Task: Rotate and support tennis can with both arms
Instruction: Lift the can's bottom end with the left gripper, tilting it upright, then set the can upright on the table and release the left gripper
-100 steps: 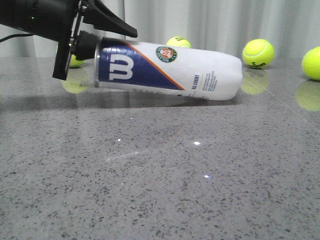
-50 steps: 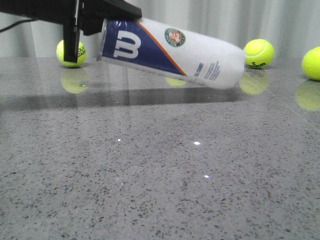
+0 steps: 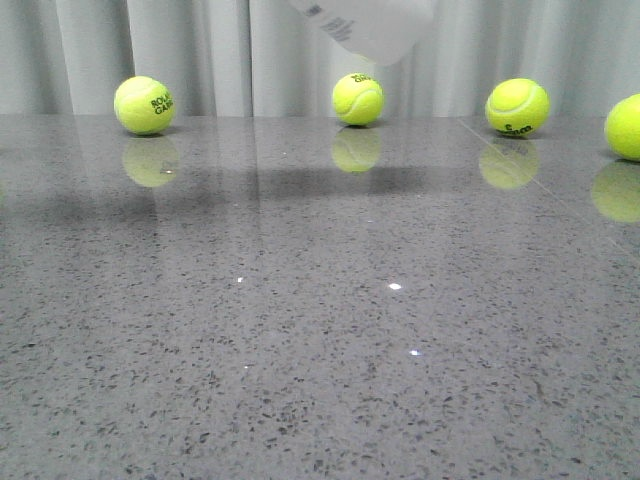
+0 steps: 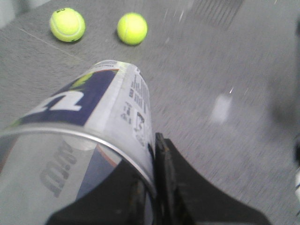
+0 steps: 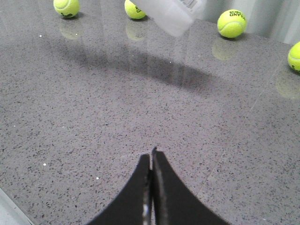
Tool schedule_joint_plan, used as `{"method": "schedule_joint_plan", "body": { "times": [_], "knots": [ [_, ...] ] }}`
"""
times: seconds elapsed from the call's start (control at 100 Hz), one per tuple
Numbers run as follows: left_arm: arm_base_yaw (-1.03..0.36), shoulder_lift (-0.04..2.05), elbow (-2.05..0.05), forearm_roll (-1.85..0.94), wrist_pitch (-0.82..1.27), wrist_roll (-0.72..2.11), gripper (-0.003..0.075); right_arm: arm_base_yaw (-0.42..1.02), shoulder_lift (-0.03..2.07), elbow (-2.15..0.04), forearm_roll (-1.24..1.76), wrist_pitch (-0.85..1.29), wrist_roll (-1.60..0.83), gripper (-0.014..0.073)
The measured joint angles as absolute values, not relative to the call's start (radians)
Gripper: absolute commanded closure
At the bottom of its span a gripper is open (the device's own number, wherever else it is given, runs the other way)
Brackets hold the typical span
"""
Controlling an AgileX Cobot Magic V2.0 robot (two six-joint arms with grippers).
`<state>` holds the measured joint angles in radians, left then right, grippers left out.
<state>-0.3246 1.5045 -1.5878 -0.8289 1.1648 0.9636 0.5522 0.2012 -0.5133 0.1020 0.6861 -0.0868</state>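
The tennis can [image 3: 372, 27] hangs in the air, only its clear closed end showing at the top edge of the front view. In the left wrist view the can [image 4: 101, 108] shows its navy and white label and silver rim. My left gripper [image 4: 152, 187] is shut on the can's rim wall, one finger inside and one finger [image 4: 164, 183] outside. In the right wrist view the can's end [image 5: 171, 14] hangs far off, and my right gripper [image 5: 152, 157] is shut and empty above the table. Neither arm shows in the front view.
The grey speckled table [image 3: 320, 330] carries several tennis balls along its back: one at the left [image 3: 145, 105], one in the middle [image 3: 358, 99], one right of it [image 3: 516, 107], one at the right edge [image 3: 625, 127]. A pale curtain hangs behind.
The can has gone from lying on the table to being lifted by its rim end, up and tilted, until only its closed end shows. The left arm has left the front view upward.
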Motion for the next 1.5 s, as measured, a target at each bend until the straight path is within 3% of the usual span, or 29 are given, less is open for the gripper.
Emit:
{"method": "schedule_joint_plan", "body": {
  "times": [0.3, 0.65, 0.79, 0.96, 1.03, 1.5],
  "knots": [
    [-0.556, 1.5, -1.687, -0.229, 1.227, 0.71, 0.0739, 0.552, 0.201, -0.513, 0.102, 0.686, -0.087, 0.0654],
    [-0.585, 1.56, -1.687, -0.148, 1.261, 0.586, 0.0734, 0.552, 0.201, -0.513, 0.102, 0.686, -0.087, 0.0654],
    [-0.585, 1.568, -1.687, -0.148, 1.261, 0.583, 0.0619, 0.552, 0.201, -0.513, 0.102, 0.686, -0.087, 0.0654],
    [-0.585, 1.568, -1.688, -0.148, 1.231, 0.543, 0.0342, 0.552, 0.201, -0.513, 0.102, 0.686, -0.087, 0.0654],
    [-0.585, 1.568, -1.688, -0.148, 1.2, 0.536, 0.0276, 0.552, 0.201, -0.513, 0.102, 0.686, -0.087, 0.0654],
    [-0.585, 1.73, -1.91, -0.15, 1.19, 0.461, 0.0279, 0.552, 0.201, -0.513, 0.102, 0.686, -0.087, 0.0654]
  ]
}}
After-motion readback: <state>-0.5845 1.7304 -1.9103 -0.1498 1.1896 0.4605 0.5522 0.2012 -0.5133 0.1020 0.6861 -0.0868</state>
